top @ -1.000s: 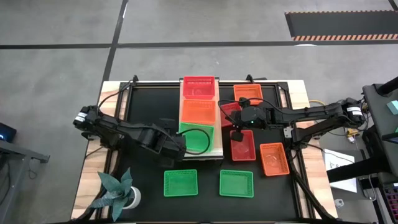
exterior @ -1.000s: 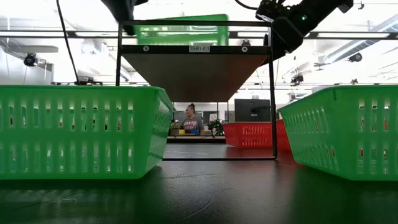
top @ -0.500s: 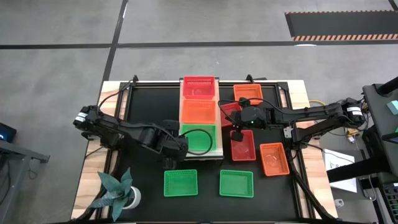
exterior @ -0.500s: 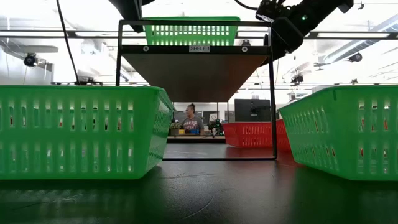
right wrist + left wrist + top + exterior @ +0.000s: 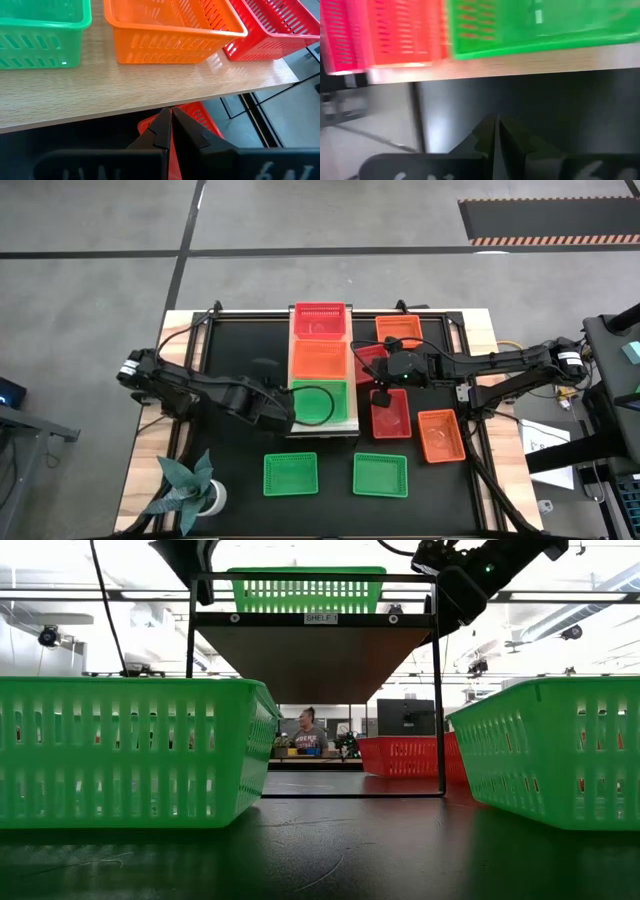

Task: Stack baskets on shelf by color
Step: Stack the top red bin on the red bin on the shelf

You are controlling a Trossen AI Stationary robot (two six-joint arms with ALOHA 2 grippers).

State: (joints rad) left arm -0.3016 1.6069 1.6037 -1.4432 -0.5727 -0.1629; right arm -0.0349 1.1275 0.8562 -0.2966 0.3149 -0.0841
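Note:
Three baskets sit in a row on the light-wood shelf (image 5: 352, 415): crimson-pink (image 5: 320, 319) at the far end, orange-red (image 5: 320, 360) in the middle, green (image 5: 322, 402) at the near end. My left gripper (image 5: 284, 414) is shut just left of the green basket (image 5: 535, 25), touching nothing. My right gripper (image 5: 382, 386) is shut beside the shelf's right edge (image 5: 125, 95), above a crimson-pink basket (image 5: 192, 117) on the table. Two more green baskets (image 5: 290, 473) (image 5: 380, 474) lie near the table's near edge.
Right of the shelf on the black tabletop lie loose baskets: orange-red (image 5: 398, 330), crimson-pink (image 5: 368, 360), another (image 5: 391, 413) and orange-red (image 5: 440, 435). The shelf stands raised on a black frame (image 5: 190, 690). A potted plant (image 5: 190, 485) occupies the near left corner.
The green basket on the shelf went from tipped to lying level on the board. My left gripper drew away from it toward the table's left edge.

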